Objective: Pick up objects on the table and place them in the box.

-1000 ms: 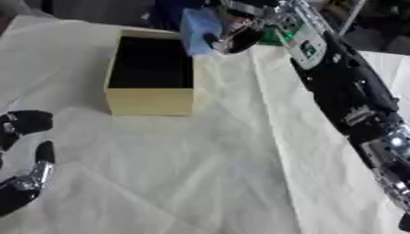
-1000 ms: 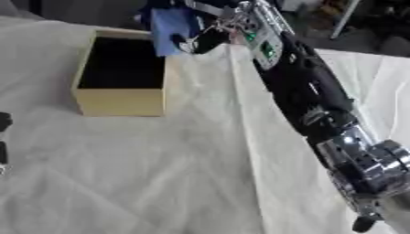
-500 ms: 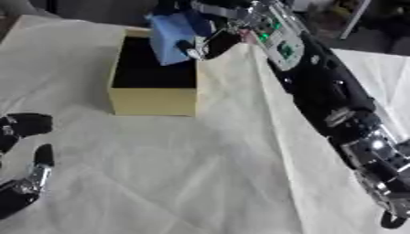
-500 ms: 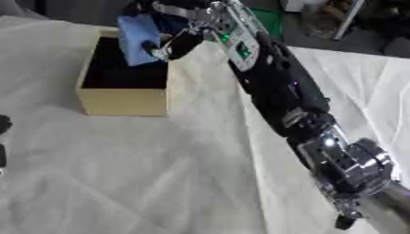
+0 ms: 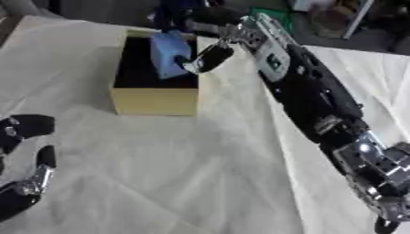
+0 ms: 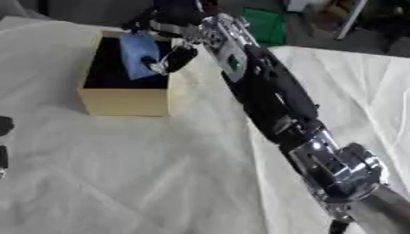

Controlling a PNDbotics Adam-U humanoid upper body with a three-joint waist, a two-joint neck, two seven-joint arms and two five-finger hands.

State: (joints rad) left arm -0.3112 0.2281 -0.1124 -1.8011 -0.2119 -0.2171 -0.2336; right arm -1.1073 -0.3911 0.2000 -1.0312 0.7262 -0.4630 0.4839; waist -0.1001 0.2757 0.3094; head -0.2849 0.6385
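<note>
Blue block-shaped object drops from my opened right hand into the open yellow cardboard box, tilted.

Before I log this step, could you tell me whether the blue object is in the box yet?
Not quite: the right hand has released the blue object and it is dropping into the box.

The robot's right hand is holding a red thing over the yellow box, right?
Not quite. The thing is blue, not red, as the left eye view shows. Nor is it still held: the right hand has opened and released it into the open yellow box.
</note>
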